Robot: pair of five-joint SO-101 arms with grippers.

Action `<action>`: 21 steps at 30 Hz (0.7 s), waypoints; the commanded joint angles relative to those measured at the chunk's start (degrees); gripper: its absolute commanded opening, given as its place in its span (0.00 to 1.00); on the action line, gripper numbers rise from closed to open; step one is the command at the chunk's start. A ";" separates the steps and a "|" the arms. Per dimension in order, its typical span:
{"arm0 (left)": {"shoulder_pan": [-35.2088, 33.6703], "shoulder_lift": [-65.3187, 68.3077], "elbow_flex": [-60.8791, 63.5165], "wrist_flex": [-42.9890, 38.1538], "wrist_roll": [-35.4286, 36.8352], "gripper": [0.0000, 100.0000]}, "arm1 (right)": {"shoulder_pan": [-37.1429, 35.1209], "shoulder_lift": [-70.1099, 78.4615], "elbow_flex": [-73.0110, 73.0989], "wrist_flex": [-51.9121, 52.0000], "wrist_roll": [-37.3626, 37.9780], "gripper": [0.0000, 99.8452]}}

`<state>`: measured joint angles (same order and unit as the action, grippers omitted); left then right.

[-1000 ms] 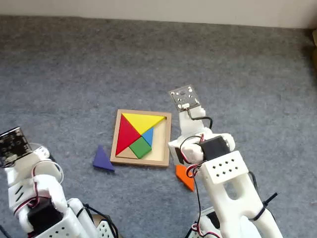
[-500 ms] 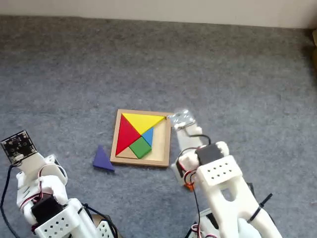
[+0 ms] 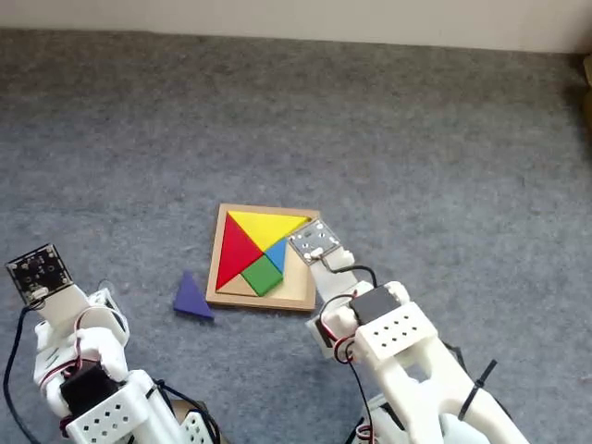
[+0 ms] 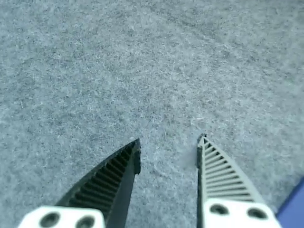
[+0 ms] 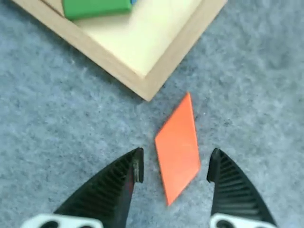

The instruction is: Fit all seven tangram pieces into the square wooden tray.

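Right gripper (image 5: 175,159) drawn back and lowered within last second. Jaws spread, flat orange parallelogram piece (image 5: 179,151) bracketed on grey carpet (image 5: 61,118), just beside corner of square wooden tray (image 5: 159,76). Pickup judged next. Left gripper (image 4: 168,142) spread, empty.

Grey carpet (image 3: 416,139), pale wood tray (image 3: 264,302), yellow triangle (image 3: 264,227), red triangle (image 3: 236,254), green square (image 3: 264,274), small blue piece (image 3: 276,253), dark blue triangle (image 3: 191,298), orange piece (image 5: 178,148), white arms (image 3: 407,342), black striped fingers (image 4: 114,175).

Right wrist view — square wooden tray (image 5: 145,88) and green square piece (image 5: 95,7) both cut off by the frame edge
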<state>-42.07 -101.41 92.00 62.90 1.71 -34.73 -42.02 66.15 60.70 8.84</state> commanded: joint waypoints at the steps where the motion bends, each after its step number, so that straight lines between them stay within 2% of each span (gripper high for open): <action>1: 1.19 -2.77 -0.31 0.00 -0.44 0.21 | -0.40 -0.66 0.31 -1.27 3.08 0.22; 13: 1.19 -2.77 0.31 -0.26 -0.53 0.21 | -0.40 0.31 2.07 -4.00 3.78 0.22; 21: 1.27 -2.77 0.48 -0.35 -0.53 0.21 | -0.31 20.70 -3.30 -5.41 3.69 0.22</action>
<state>-42.07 -101.41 92.79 62.90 1.63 -34.90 -29.01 66.86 56.22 12.09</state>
